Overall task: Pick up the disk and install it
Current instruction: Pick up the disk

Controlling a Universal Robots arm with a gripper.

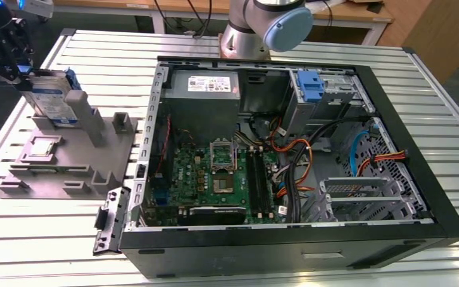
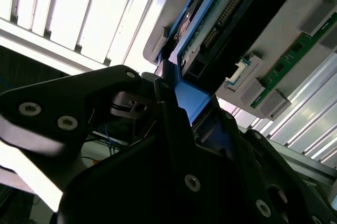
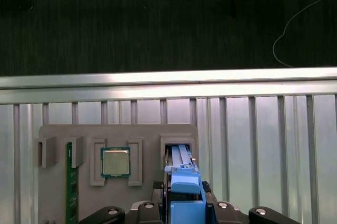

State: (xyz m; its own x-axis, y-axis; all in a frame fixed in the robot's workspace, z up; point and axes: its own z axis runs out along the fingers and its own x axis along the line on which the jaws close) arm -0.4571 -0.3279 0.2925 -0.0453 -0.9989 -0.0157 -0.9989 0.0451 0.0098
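The disk [image 1: 54, 100], a silver drive with a white and blue label in a blue carrier frame, stands on edge in a slot of the grey holder [image 1: 70, 161] at the exterior view's left. My gripper [image 1: 22, 69] is at its upper end. In the second wrist view the dark fingers [image 2: 171, 113] press on either side of the blue frame [image 2: 192, 98], so the gripper [image 2: 196, 109] is shut on the disk. In the first wrist view the disk's blue frame [image 3: 183, 182] rises out of the holder's slot toward the gripper [image 3: 184, 211].
The open computer case [image 1: 444, 197] lies at the exterior view's right, with a blue bracket [image 1: 311, 89] in a far bay and a metal drive cage [image 1: 357, 192] near its front corner. The holder [image 3: 147, 132] also carries a square chip [image 3: 115, 162] and a green memory stick [image 3: 69, 182].
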